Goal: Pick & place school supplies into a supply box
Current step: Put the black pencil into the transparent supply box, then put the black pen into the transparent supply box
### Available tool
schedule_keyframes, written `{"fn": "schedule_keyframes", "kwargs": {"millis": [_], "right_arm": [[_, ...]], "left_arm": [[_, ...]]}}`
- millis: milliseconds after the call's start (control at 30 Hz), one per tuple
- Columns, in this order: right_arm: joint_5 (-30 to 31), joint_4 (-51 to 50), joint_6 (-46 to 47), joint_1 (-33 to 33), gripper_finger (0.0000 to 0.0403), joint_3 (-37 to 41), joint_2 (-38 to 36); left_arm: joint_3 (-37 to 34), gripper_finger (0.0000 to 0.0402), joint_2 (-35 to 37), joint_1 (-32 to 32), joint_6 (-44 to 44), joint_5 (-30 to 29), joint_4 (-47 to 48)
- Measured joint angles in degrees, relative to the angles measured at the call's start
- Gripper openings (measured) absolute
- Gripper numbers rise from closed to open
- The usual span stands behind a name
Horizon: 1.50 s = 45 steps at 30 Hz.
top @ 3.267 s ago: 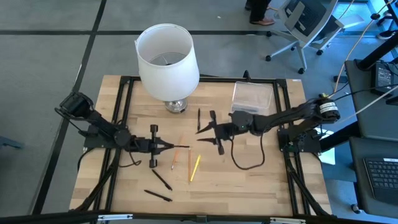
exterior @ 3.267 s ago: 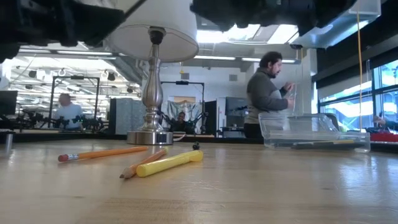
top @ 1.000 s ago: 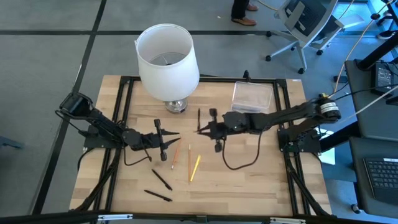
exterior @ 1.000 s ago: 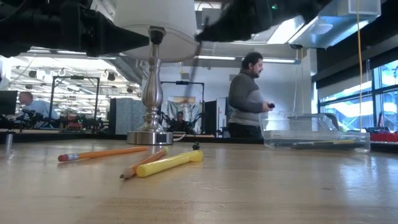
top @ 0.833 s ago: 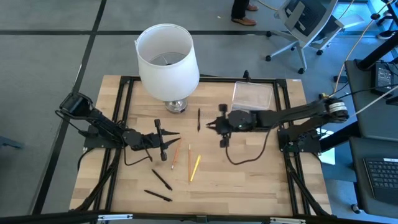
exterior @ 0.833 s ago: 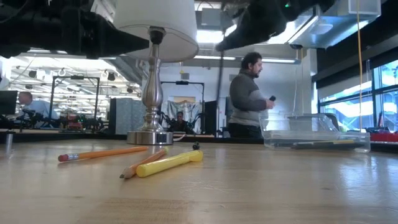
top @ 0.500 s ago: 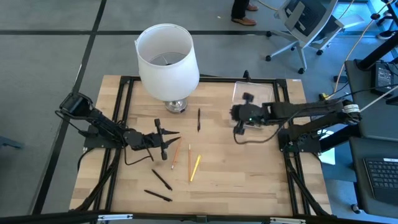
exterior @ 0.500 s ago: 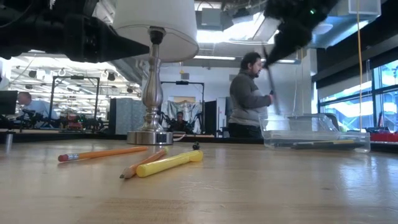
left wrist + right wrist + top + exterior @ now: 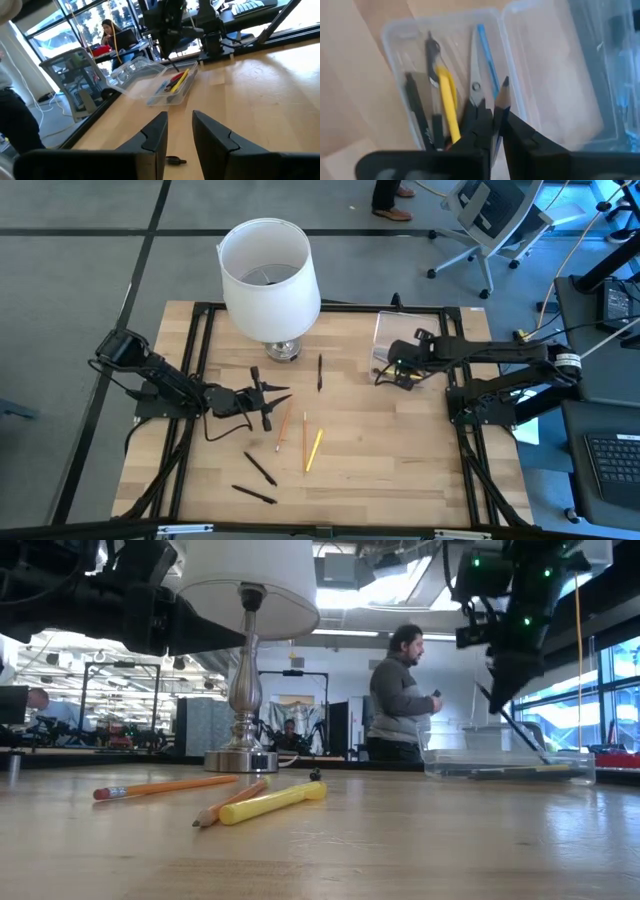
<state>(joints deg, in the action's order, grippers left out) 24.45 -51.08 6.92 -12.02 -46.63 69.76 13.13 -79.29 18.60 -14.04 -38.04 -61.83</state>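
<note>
My right gripper hangs over the near end of the clear supply box, shut on a dark pencil. The box holds a black pen, a yellow pen, scissors and a blue pen. On the wood, loose supplies lie flat: a black pen, two orange pencils, a yellow one and two black pens. My left gripper hovers left of centre, open, with nothing between its fingers. My right gripper pinches the dark pencil between its two fingers, with the sharpened tip sticking out past them. The fingers point down from above and the pencil runs along them. In the low view it slants down toward the box; whether its lower end touches anything, I cannot tell.
A lamp with a large white shade stands on its metal base at the far middle, left of the box. Black frame rails run along the table's edges. A person stands in the room beyond.
My right gripper has carried the dark pencil from the table's middle toward the right and far edges, ending over the supply box. It has tipped downward, so the pencil now slants down at the box. The loose supplies have stayed in place.
</note>
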Motion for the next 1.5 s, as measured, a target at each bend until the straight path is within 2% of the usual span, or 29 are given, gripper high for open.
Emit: {"fn": "schedule_keyframes", "kwargs": {"millis": [200,567,867,1067,1200,1500], "right_arm": [[0.0,3.7,-2.2,-1.6,0.0031,4.7,0.0],[0.1,7.7,-3.1,-1.8,0.0031,4.8,0.6],[0.0,8.7,-3.1,-1.8,0.0041,4.8,6.0],[-3.5,12.6,-4.6,-1.8,0.0052,4.9,10.3],[-3.8,14.5,-6.0,-1.8,0.0048,4.9,12.8],[-3.7,14.5,-7.7,-1.8,0.0048,4.9,15.0]], "left_arm": [[0.0,0.0082,0.0,0.0,0.0,0.6,0.0],[0.0,0.0079,0.0,0.0,0.0,0.6,0.0],[0.0,0.0077,0.0,0.0,0.0,0.6,0.4],[0.0,0.0078,0.0,0.0,0.0,0.6,0.4],[0.0,0.0075,0.0,0.0,0.0,0.6,0.4],[0.0,0.0075,0.0,0.0,1.3,0.6,0.4]]}}
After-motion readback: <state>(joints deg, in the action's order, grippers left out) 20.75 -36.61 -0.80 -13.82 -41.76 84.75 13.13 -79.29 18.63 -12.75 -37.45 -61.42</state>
